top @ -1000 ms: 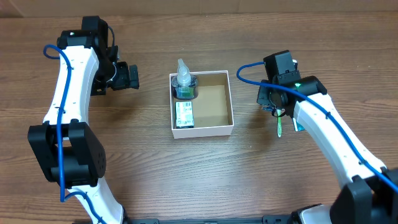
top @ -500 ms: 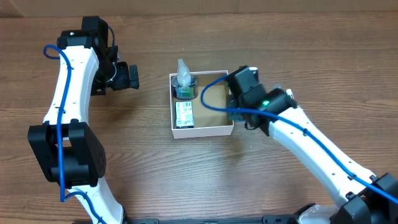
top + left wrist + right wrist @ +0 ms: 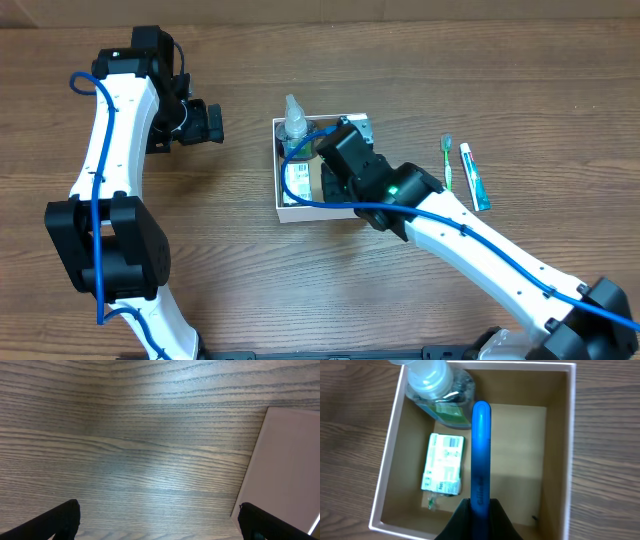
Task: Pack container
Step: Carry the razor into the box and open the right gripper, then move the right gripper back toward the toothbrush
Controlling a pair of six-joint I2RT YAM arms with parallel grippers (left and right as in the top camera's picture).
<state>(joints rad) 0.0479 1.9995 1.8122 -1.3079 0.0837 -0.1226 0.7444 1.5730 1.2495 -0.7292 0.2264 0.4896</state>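
The container (image 3: pixel 310 212) is a shallow white-walled box with a brown floor, in the middle of the table. A clear bottle (image 3: pixel 294 120) and a green-and-white packet (image 3: pixel 295 183) lie along its left side. My right gripper (image 3: pixel 328 165) hangs over the box and is shut on a blue stick-shaped handle (image 3: pixel 480 455). In the right wrist view the handle points across the box floor, between the packet (image 3: pixel 443 471) and the right wall (image 3: pixel 568 450), with the bottle (image 3: pixel 432 380) at the far corner. My left gripper (image 3: pixel 213 122) stands open left of the box, its jaws (image 3: pixel 160 520) empty, and a white box wall (image 3: pixel 285 470) shows beside it.
A green toothbrush (image 3: pixel 448 163) and a blue-and-white tube (image 3: pixel 474 175) lie side by side on the wooden table right of the box. The right arm stretches from the lower right corner across the table to the box.
The right arm has swung left from beside the toothbrush and tube to over the box, carrying the blue handle. The left arm has stayed still.
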